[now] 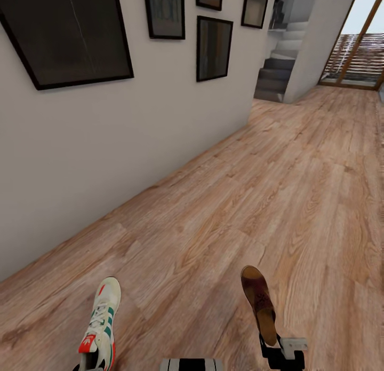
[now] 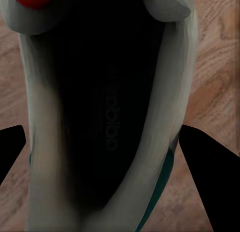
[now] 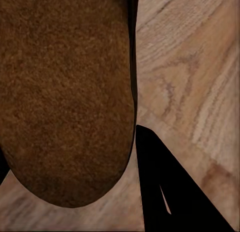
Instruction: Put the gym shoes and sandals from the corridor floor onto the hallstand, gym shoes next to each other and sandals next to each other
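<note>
One cream-white gym shoe (image 1: 101, 320) with green stripes and a red tongue patch hangs toe-forward at the lower left of the head view, my left gripper (image 1: 88, 366) shut on its heel end. In the left wrist view the gym shoe's dark opening (image 2: 107, 117) sits between the two black fingers (image 2: 210, 177). A brown sandal (image 1: 258, 301) is held at the lower right by my right gripper (image 1: 269, 345), shut on its heel. The sandal's tan insole (image 3: 65, 91) lies beside a black finger (image 3: 167, 187). The corridor floor (image 1: 256, 189) lies below both. The hallstand is out of view.
A pale wall (image 1: 106, 147) with several dark framed pictures (image 1: 64, 34) runs along the left. Grey stairs (image 1: 277, 72) rise at the far end, and a glazed door (image 1: 357, 56) stands at the far right. Open plank floor stretches ahead.
</note>
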You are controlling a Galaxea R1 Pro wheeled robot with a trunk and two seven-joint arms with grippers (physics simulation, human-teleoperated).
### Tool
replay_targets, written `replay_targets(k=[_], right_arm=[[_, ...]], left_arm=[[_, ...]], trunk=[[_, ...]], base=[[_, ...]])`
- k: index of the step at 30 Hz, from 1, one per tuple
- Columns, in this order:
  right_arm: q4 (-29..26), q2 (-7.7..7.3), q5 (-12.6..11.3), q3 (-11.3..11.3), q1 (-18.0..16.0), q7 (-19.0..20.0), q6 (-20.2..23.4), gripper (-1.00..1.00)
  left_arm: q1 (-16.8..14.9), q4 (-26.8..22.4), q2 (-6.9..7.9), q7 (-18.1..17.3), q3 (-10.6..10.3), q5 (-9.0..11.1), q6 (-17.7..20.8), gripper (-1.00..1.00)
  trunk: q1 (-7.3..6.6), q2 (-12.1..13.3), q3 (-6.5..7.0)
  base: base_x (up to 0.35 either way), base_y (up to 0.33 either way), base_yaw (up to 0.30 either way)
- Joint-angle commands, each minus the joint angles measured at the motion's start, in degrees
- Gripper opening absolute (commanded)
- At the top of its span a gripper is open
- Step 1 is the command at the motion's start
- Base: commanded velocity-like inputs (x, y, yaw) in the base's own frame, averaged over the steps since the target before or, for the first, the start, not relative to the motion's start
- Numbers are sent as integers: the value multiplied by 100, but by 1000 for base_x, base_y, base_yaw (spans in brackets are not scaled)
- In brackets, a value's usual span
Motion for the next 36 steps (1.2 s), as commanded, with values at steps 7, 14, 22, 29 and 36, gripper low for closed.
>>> replay_targets(k=[7, 14, 22, 29, 36], right_arm=[[4, 5, 26, -47, -5, 33, -14, -100], [4, 5, 26, -47, -5, 33, -16, -100], [4, 5, 26, -47, -5, 33, -14, -100], [9, 5, 26, -47, -5, 33, -9, -100], [60, 11, 26, -47, -5, 33, -8, -100]], left_arm=[[-1, -8, -8, -41, 32, -16, -8, -100], [-1, -11, -8, -41, 32, -15, -9, -100], [-1, -11, -16, -41, 32, -15, -16, -100], [-1, -5, -13, -33, 32, -23, 0, -100], [-1, -5, -16, -39, 31, -24, -5, -100]], trunk=[[4, -4, 5], [4, -4, 57], [4, -4, 117], [4, -4, 169], [4, -4, 221]], base=[[0, 0, -179], [0, 0, -179], [0, 0, -179], [0, 0, -180], [0, 0, -197]])
